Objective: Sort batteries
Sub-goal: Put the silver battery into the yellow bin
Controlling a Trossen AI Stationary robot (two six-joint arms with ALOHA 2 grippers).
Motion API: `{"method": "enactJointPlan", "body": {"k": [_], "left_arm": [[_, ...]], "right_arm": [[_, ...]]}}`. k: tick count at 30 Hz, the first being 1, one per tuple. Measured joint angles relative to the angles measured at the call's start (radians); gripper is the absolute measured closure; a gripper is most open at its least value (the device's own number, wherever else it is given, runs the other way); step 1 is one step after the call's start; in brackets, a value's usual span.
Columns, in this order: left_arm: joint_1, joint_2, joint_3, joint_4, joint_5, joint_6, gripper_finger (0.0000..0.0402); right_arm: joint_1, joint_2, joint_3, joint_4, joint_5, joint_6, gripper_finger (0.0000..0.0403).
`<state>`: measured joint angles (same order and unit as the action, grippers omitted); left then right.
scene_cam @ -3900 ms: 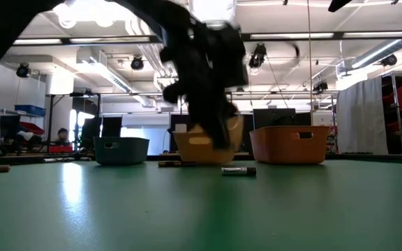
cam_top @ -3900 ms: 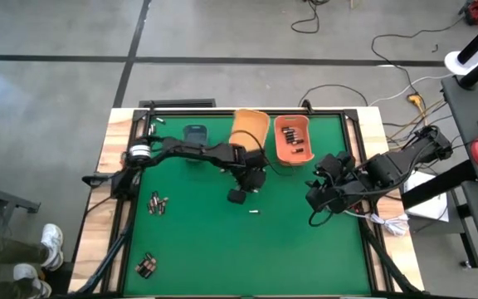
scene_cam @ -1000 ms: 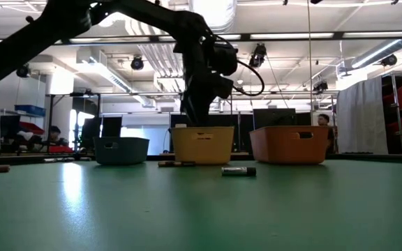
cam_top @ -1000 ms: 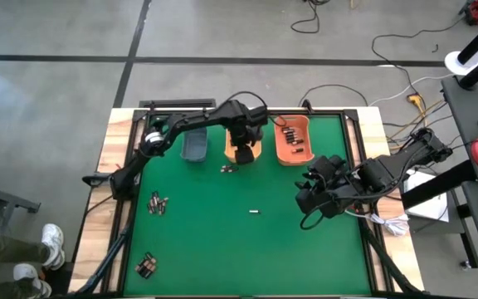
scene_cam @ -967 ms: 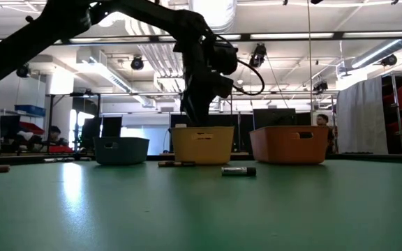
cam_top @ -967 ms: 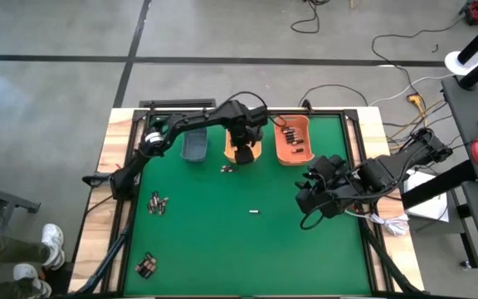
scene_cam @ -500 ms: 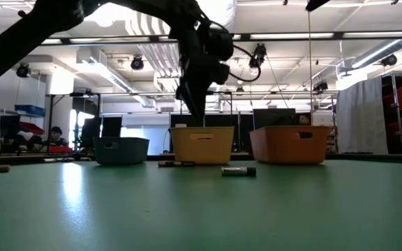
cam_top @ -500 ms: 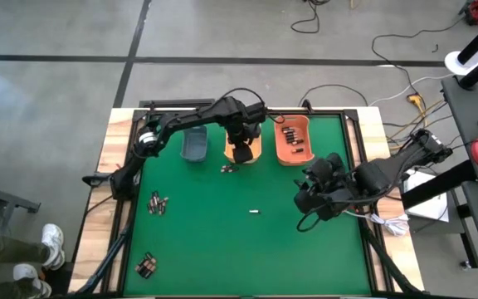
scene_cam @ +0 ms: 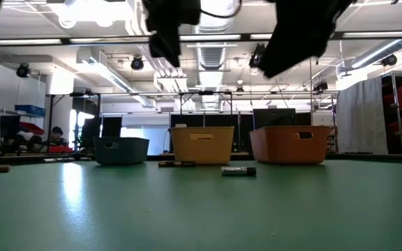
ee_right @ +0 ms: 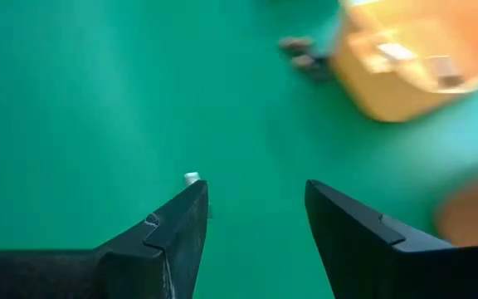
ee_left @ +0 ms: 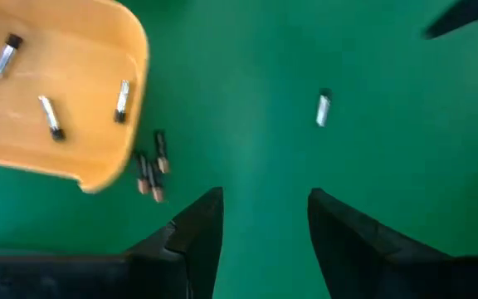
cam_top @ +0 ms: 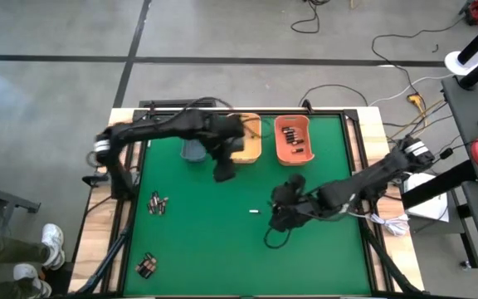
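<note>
A single silvery battery (cam_top: pixel 254 211) lies on the green table near its middle. It also shows as the battery (ee_right: pixel 192 178) just beyond one finger of my right gripper (ee_right: pixel 256 220), which hangs open above it. My left gripper (ee_left: pixel 264 212) hovers open with nothing between its fingers, on the near side of the yellow-orange bin (ee_left: pixel 48 91). That bin holds three silvery batteries. A few dark batteries (ee_left: pixel 150 170) lie on the table against the bin's near corner. In the high view my left gripper (cam_top: pixel 222 173) covers them.
The grey-blue bin (cam_top: pixel 193 149), the yellow-orange bin (cam_top: pixel 249 141) and the orange bin (cam_top: pixel 293 139), which holds several batteries, stand in a row at the far edge. More batteries lie in clusters at the left (cam_top: pixel 158 202) and the near left (cam_top: pixel 146 266).
My left gripper has risen and moved a little toward the left edge. My right gripper has swung from the right side toward the table's middle and come down toward the single silvery battery, turning as it went.
</note>
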<state>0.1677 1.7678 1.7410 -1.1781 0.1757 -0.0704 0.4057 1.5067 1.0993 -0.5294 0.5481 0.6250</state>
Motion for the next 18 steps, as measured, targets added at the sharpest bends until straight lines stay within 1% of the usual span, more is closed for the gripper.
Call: {"method": "enactJointPlan", "body": {"k": [2, 4, 6, 8, 10, 12, 14, 16, 18], "left_arm": [[-0.032, -0.091, -0.131, 0.081, -0.001, 0.002, 0.0246], [-0.075, -0.183, -0.273, 0.196, -0.001, -0.005, 0.0246], [-0.125, -0.262, -0.413, 0.357, -0.001, -0.043, 0.0246], [-0.183, -0.324, -0.548, 0.544, -0.009, -0.074, 0.0246], [-0.245, -0.361, -0.666, 0.741, -0.012, -0.072, 0.0246], [-0.31, -0.369, -0.769, 0.931, -0.044, -0.061, 0.0246], [-0.358, -0.339, -0.853, 1.09, -0.117, -0.091, 0.0246], [-0.377, -0.28, -0.909, 1.205, -0.187, -0.137, 0.0246], [-0.376, -0.214, -0.928, 1.289, -0.243, -0.141, 0.0246]], "right_arm": [[-0.025, 0.034, -0.03, 0.095, -0.071, -0.051, 0.0206], [-0.048, 0.063, -0.036, 0.118, -0.135, -0.076, 0.0206], [-0.062, 0.078, -0.021, 0.073, -0.184, -0.083, 0.0206], [-0.066, 0.079, 0.022, -0.007, -0.194, -0.073, 0.0206], [-0.056, 0.07, 0.072, -0.113, -0.193, -0.072, 0.0206], [-0.037, 0.055, 0.121, -0.218, -0.188, -0.071, 0.0208], [-0.02, 0.038, 0.163, -0.311, -0.182, -0.055, 0.0211], [-0.003, 0.022, 0.187, -0.369, -0.181, -0.03, 0.0215], [0.013, 0.011, 0.197, -0.38, -0.172, 0.002, 0.022]]}}
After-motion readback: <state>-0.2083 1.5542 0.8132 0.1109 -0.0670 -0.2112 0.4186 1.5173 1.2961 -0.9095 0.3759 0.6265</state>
